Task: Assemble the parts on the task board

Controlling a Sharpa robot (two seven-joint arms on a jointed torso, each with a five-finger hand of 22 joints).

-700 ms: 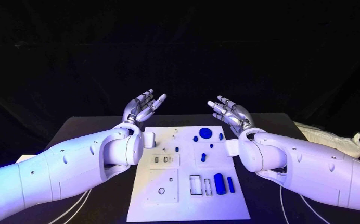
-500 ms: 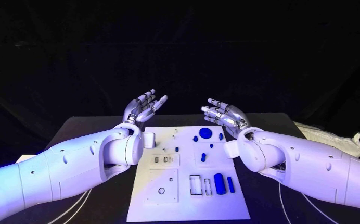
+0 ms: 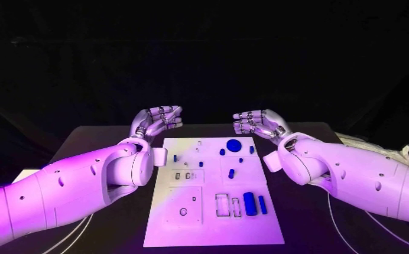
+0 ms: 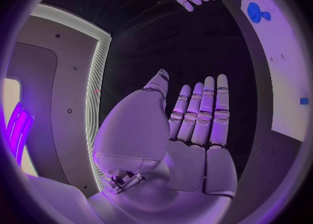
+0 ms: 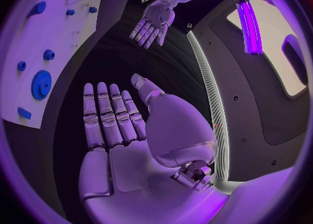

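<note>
Blue parts [image 3: 249, 204] lie untouched on the task board [image 3: 213, 230], so with the left hand [image 3: 156, 120] and right hand [image 3: 258, 121] both empty and spread beyond its far edge, assembly looks unstarted and calls for reaching down to a first part.

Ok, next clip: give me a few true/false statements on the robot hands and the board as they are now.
1. Both robot hands are empty. True: the left robot hand and right robot hand hold nothing, fingers extended.
2. The right robot hand grips the blue gear. False: the gear lies on the board, apart from both hands.
3. The hands are beyond the board's far edge. True.
4. The board is bare of parts. False: several blue parts lie on it, including a long blue piece near the front right.
5. The left robot hand presses on the board. False: it is off the board, touching nothing.
</note>
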